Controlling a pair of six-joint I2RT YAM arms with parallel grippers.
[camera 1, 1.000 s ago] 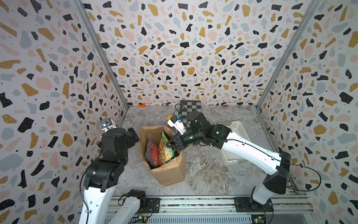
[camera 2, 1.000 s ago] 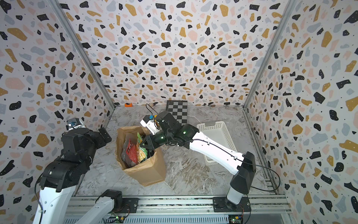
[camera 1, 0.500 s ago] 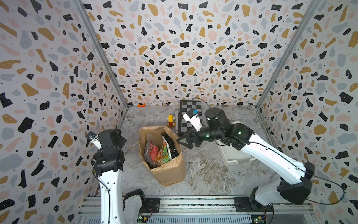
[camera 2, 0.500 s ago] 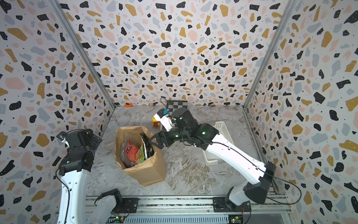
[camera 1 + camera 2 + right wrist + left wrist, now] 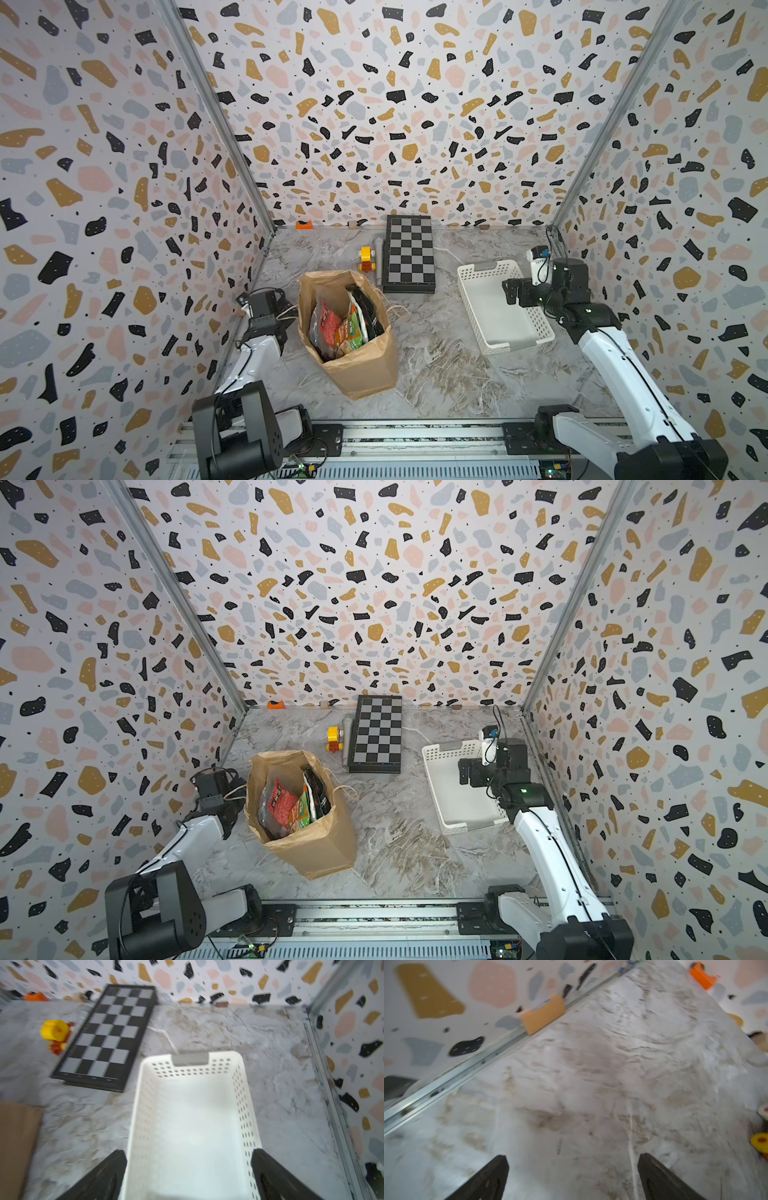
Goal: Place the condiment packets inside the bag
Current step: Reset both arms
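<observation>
The brown paper bag (image 5: 365, 374) (image 5: 324, 850) stands upright left of the table's middle, mouth open. Several condiment packets (image 5: 340, 328) (image 5: 291, 804) stand inside it, printed red, green and black. My left gripper (image 5: 262, 300) (image 5: 573, 1159) sits low beside the bag's left side, open, with only bare marble between its fingers. My right gripper (image 5: 517, 293) (image 5: 189, 1153) hovers open and empty over the white basket at the right, well away from the bag. A corner of the bag (image 5: 16, 1136) shows in the right wrist view.
The white perforated basket (image 5: 536, 328) (image 5: 143, 1105) lies at the right. A folded chessboard (image 5: 409, 253) lies at the back centre, with a yellow and red toy (image 5: 365, 258) beside it. An orange piece (image 5: 304, 225) sits at the back wall. Walls close in on three sides.
My right gripper opened at the bag's mouth, left its packet inside, and swung right to the basket. My left arm dropped from beside the bag's top to low on its left.
</observation>
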